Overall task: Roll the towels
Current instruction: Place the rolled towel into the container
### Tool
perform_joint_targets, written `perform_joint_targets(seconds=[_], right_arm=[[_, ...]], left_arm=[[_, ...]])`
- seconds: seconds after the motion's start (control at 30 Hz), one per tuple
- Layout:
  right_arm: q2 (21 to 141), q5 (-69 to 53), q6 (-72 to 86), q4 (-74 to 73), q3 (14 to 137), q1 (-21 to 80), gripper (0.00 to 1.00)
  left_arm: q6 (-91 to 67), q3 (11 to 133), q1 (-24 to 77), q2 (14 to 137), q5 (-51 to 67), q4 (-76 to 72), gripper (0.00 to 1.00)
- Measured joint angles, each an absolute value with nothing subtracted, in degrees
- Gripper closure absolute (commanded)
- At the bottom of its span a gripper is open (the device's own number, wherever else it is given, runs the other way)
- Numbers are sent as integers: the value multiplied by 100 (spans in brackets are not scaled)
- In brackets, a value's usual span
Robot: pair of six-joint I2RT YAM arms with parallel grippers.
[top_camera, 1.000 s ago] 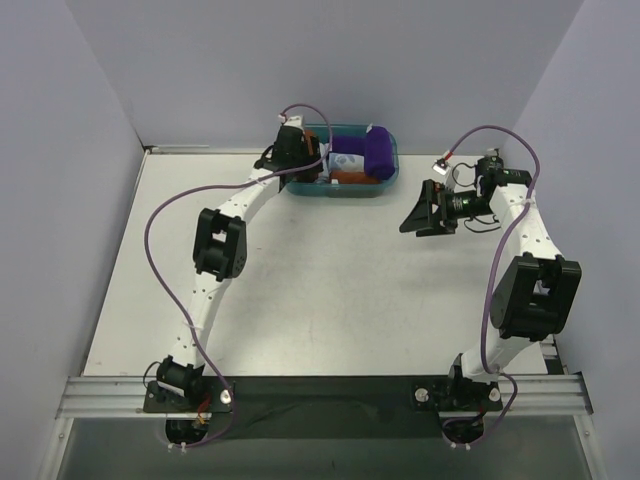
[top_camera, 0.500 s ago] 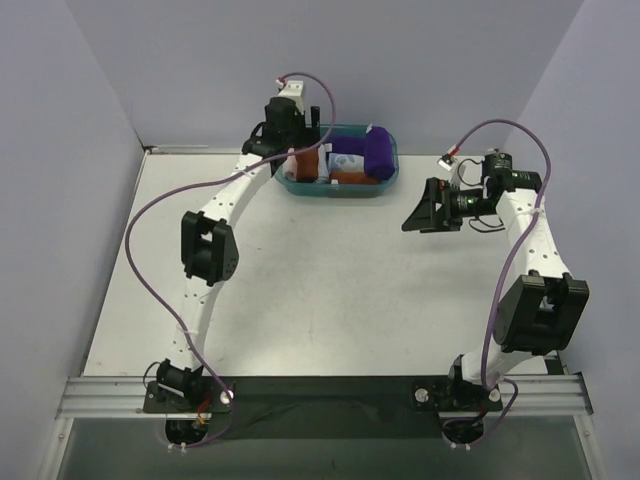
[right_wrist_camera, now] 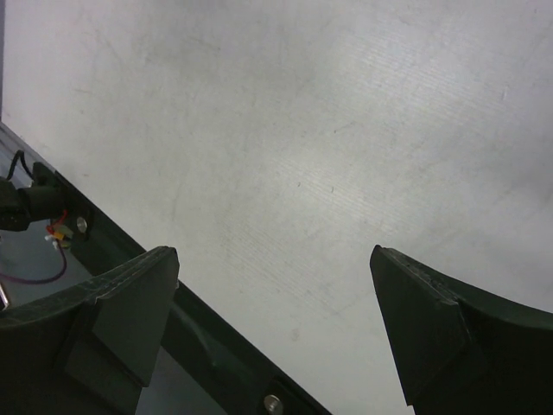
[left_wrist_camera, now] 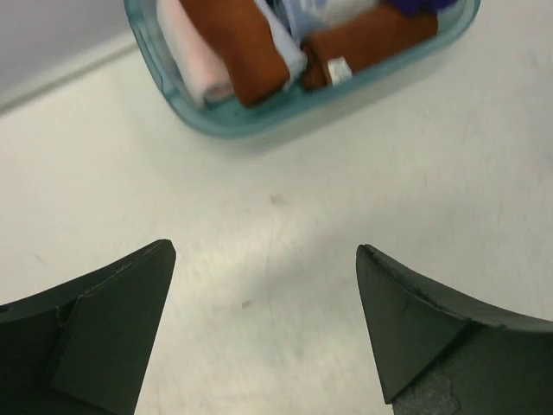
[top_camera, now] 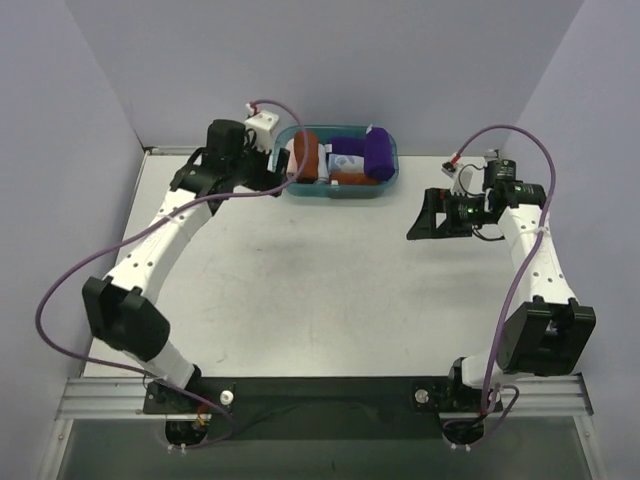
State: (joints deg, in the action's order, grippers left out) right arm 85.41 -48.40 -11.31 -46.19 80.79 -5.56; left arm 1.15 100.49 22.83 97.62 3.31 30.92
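Jaws spread wide and empty, the left gripper (left_wrist_camera: 263, 249) hovered over the table (left_wrist_camera: 285, 216) just short of the teal bin (left_wrist_camera: 259, 125), the nearer arm to it. Inside, straight ahead, the rust-brown towel (left_wrist_camera: 246, 39) lay rolled beside a pink cloth (left_wrist_camera: 194, 52), long axis pointing away from the gripper; the purple towel (top_camera: 378, 155) sat plump at the bin's right end. Farther right, the right gripper (right_wrist_camera: 273, 252) hung open, holding nothing, well apart

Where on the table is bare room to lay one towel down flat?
The wide middle of the table is bare, bordered by the bin behind, the left arm and the right arm. Crowded: the bin, packed with the rust-brown towel, the purple towel and smaller cloths.
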Motion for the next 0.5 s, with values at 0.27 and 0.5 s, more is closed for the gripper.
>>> perform_joint_targets(seconds=[0.27, 0.5], right_arm=[[7887, -3802, -1007, -4106, 6276, 220, 0], [7730, -3258, -1033, -3940, 5852, 423, 0]], left_arm=[[250, 7179, 1706, 7966, 821, 3520, 3], [395, 5907, 1562, 7607, 821, 3734, 3]])
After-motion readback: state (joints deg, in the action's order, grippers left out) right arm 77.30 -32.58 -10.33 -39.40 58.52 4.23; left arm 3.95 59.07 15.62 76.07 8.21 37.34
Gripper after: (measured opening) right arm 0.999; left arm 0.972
